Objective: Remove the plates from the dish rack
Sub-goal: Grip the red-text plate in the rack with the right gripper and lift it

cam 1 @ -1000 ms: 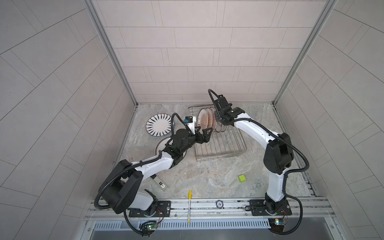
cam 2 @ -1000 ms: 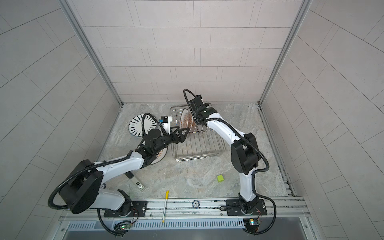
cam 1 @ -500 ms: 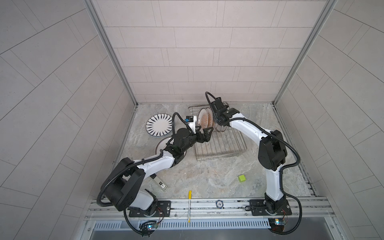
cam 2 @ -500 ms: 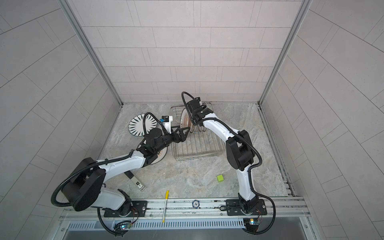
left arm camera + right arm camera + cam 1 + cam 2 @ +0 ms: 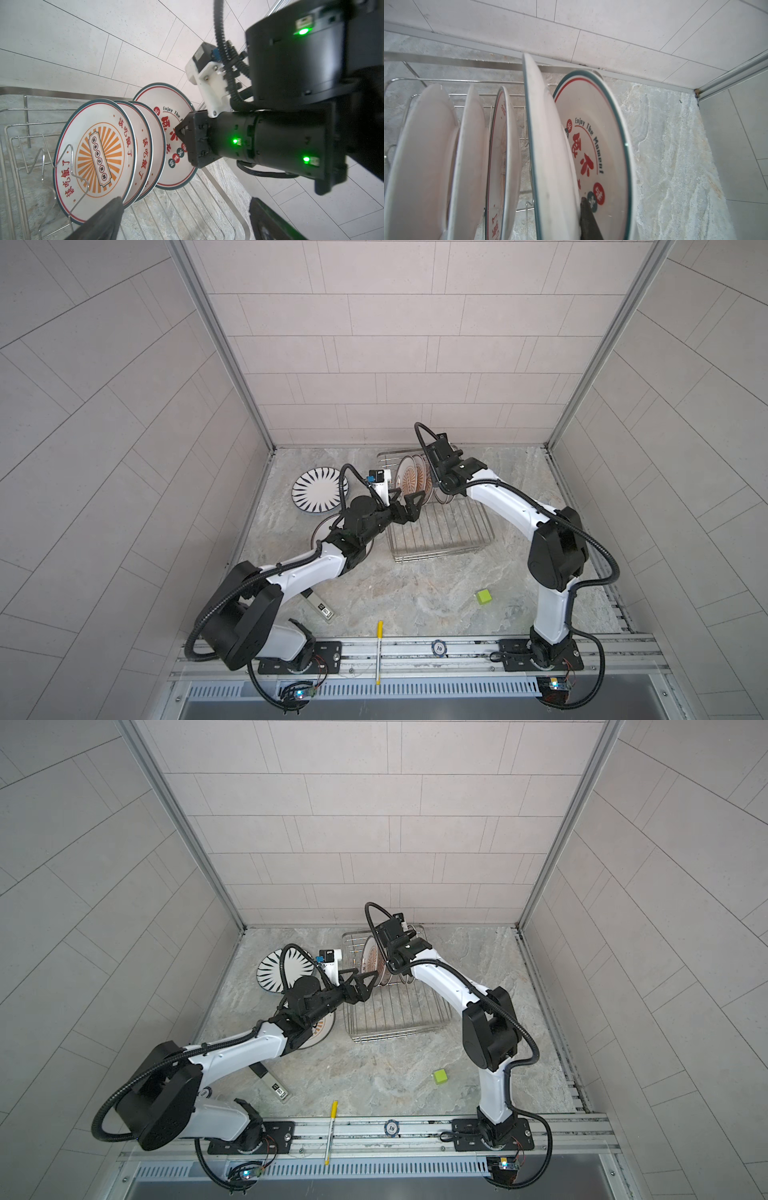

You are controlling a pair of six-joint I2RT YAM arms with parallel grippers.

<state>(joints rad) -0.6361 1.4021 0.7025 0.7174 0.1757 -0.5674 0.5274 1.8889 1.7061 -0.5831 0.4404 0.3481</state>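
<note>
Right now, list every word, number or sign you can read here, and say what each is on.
"Enjoy The Moment": end plate in the dish rack.
"該吃飯了": rim of the sunburst plate.
"10": round chip on the front rail.
Partly hidden by the right hand: large red characters on the end plate.
Too small to read: sunburst plate's centre banner; tag on the table.

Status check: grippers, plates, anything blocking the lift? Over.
Left fingers open, near front sunburst plate. Right fingers shut on one racked plate, at its rim. Neighbour plates crowd it both sides.
</note>
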